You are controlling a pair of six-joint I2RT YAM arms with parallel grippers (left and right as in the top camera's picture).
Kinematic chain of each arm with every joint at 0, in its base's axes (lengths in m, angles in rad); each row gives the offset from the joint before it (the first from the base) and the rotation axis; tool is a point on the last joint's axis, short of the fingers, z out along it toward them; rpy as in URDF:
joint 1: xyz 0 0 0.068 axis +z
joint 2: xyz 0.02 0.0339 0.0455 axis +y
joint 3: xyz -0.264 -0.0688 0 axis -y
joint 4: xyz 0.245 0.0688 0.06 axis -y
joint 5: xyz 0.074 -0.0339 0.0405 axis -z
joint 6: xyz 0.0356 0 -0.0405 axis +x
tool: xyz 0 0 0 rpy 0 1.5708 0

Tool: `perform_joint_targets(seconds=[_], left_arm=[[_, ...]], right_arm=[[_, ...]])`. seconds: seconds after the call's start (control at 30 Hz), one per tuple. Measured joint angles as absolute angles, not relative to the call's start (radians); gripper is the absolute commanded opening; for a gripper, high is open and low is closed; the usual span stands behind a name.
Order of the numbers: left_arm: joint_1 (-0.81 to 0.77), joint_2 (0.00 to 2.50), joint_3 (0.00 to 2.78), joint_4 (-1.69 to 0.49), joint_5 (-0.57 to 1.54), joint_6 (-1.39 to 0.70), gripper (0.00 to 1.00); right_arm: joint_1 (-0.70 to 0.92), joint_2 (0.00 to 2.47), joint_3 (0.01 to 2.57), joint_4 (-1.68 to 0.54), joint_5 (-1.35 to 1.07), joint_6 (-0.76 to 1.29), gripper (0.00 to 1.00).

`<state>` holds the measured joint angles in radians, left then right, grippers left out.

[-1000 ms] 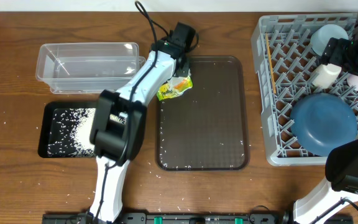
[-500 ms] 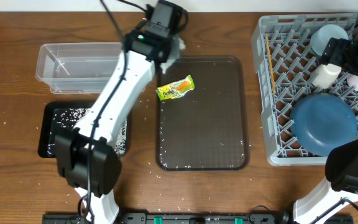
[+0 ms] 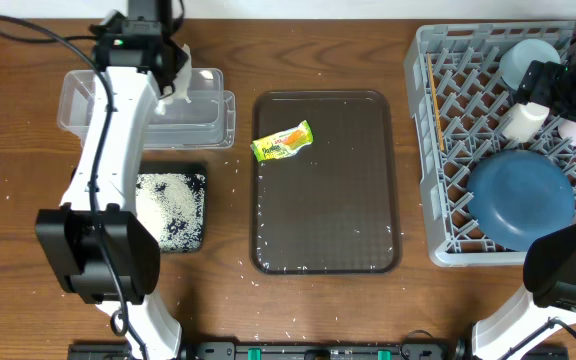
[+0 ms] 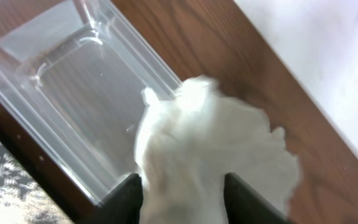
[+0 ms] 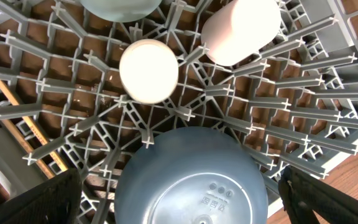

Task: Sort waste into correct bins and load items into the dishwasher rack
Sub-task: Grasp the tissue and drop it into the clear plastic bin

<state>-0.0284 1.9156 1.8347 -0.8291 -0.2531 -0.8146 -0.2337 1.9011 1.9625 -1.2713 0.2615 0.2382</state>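
At the upper left of the frame the left gripper (image 4: 184, 190) now hangs over the far edge of the clear tub (image 3: 211, 112). A second ago it was down on the upper left corner of the brown tray (image 3: 338, 210), on the tissue and wrapper together. It has swung across with only the tissue (image 4: 210, 143). In the wrist view the white wad fills the gap between the two dark fingers, partly over the tub wall and partly over bare wood. I cannot tell whether it is still pinched or just being let go.

Below the tub, the black tray (image 3: 196, 238) holds the rice (image 3: 168, 195), with stray grains on the table around it.

In the middle, the yellow-green wrapper (image 3: 281, 142) has been left behind on the brown tray, well apart from either gripper, so I'd say one piece of waste remains to be fetched.

At the right, the grey rack (image 3: 448, 150) already carries the big blue bowl (image 3: 523, 200), the small light-blue bowl (image 3: 528, 60), the white cup (image 3: 523, 120), the pink cup (image 3: 573, 128) and the chopsticks (image 3: 433, 95). The right gripper (image 5: 179, 199) hovers above them, jaws spread wide and empty.
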Motion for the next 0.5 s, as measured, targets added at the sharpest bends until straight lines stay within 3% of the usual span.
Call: perform_joint_targets(seconds=[0.1,0.3,0.5], left_arm=[[-0.012,1.917,1.835,-0.828,-0.238,-0.834,0.71],[-0.009,1.917,1.835,-0.828,-0.156,-0.837,0.71],[-0.018,1.918,1.835,-0.830,0.148,-0.646,0.70]], right_arm=[[-0.234,1.901,1.963,-1.271,0.262,0.238,0.99],[-0.234,1.901,1.963,-1.271,0.262,0.238,0.99],[-0.234,1.901,1.963,-1.271,0.262,0.238,0.99]])
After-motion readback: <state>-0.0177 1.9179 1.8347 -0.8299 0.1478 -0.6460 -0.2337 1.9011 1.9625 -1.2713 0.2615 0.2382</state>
